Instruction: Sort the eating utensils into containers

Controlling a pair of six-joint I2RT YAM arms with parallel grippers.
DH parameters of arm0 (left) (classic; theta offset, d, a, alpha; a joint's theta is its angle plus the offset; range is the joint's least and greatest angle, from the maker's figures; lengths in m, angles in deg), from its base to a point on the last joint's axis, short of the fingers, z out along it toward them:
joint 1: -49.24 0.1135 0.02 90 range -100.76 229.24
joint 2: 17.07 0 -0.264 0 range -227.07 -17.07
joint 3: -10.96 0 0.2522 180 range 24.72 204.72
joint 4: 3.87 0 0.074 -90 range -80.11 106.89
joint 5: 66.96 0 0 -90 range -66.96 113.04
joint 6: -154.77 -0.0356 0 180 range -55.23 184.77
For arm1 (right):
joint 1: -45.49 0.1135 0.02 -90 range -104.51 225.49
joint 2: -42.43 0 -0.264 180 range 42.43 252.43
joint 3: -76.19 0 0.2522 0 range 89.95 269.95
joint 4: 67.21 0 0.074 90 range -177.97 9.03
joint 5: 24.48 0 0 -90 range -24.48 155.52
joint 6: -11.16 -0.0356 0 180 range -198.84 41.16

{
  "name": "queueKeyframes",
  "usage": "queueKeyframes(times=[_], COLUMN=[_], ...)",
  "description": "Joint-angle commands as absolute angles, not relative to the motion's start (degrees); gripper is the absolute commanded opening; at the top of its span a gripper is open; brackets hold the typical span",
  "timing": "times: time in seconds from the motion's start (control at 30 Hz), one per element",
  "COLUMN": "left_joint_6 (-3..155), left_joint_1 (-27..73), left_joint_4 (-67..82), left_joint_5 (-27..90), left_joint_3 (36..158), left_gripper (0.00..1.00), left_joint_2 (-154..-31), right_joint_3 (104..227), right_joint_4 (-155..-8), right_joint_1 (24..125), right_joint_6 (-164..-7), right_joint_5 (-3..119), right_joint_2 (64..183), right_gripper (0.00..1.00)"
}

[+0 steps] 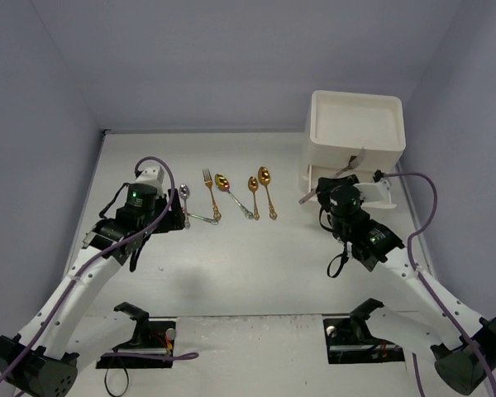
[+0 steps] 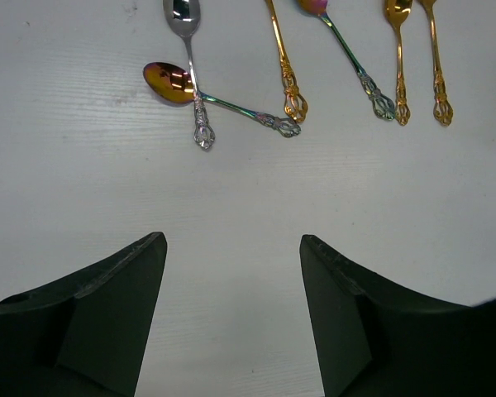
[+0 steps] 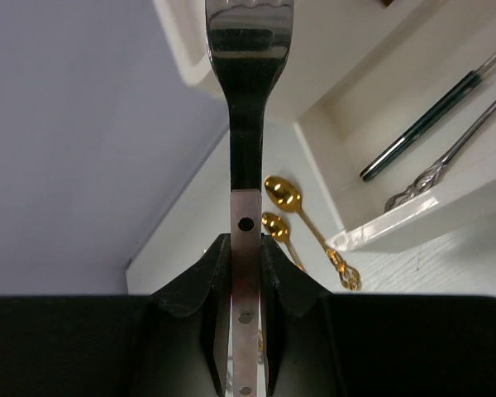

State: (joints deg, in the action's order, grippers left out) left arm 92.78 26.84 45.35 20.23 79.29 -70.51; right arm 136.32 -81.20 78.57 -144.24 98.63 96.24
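Several utensils lie in a row at mid table: a silver spoon (image 1: 184, 194) (image 2: 184, 16), an iridescent spoon (image 1: 202, 217) (image 2: 169, 83) crossing its handle, a gold fork (image 1: 208, 186) and gold spoons (image 1: 264, 180) (image 2: 397, 50). My left gripper (image 1: 178, 217) (image 2: 231, 240) hovers just short of them, open and empty. The cream cabinet (image 1: 355, 124) stands at the far right with one drawer (image 1: 379, 192) (image 3: 413, 219) pulled out, holding a teal-handled utensil (image 3: 422, 124) and a silver one (image 3: 446, 157). My right gripper (image 1: 323, 199) (image 3: 246, 240) is shut on a silver fork (image 1: 307, 198) (image 3: 248, 99) by its flat riveted handle, beside the drawer.
Grey walls close in on the table at the left, back and right. Two gold spoons (image 3: 283, 194) show past the held fork. Black mounts with cables (image 1: 140, 335) sit at the near edge.
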Motion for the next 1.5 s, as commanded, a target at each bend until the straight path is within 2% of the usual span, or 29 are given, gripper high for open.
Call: queueKeyframes(times=[0.0, 0.33, 0.4, 0.57, 0.6, 0.67, 0.73, 0.93, 1.2, 1.47], left_joint_6=[91.93, 92.64, 92.85, 94.05, 94.42, 94.78, 95.42, 97.47, 98.89, 101.24], left_joint_1=[27.18, 27.26, 27.26, 27.26, 27.26, 27.26, 27.26, 27.26, 27.26, 27.35], left_joint_4=[43.46, 43.47, 43.53, 43.52, 43.42, 43.35, 43.2, 40.56, 36.52, 38.22], left_joint_5=[18.82, 18.9, 18.78, 18.22, 18.27, 18.32, 18.45, 20.4, 21.78, 21.97], left_joint_3=[80.79, 79.73, 79.57, 80.46, 81.14, 82.07, 84.16, 89.58, 99.06, 112.24], left_gripper=[0.63, 0.63, 0.63, 0.63, 0.63, 0.63, 0.63, 0.63, 0.63, 0.6], left_joint_2=[-71.49, -72.8, -73.13, -75.15, -75.72, -77.51, -80.47, -89.31, -106.21, -123.12], right_joint_3=[136.45, 139.33, 140.54, 144.09, 144.72, 145.09, 145.43, 146.47, 142.72, 139.69], right_joint_4=[-78.78, -78.68, -78.62, -78.67, -78.62, -78.6, -78.62, -78.69, -78.71, -79.51], right_joint_1=[72.24, 59.97, 58.29, 55.86, 55.86, 55.86, 55.86, 55.86, 55.86, 55.77], right_joint_6=[-157.17, -163.81, -163.54, -160.03, -159.29, -158.36, -155.8, -135.94, -106.06, -96.05], right_joint_5=[101.39, 99.2, 97.82, 91.7, 90.95, 90.31, 89.1, 82.21, 73.06, 66.6], right_joint_2=[100.07, 109.15, 110.9, 115.52, 115.73, 115.63, 114.84, 110.54, 99.34, 90.07], right_gripper=[0.0, 0.02, 0.17, 0.41, 0.49, 0.56, 0.69, 0.87, 0.89, 0.9])
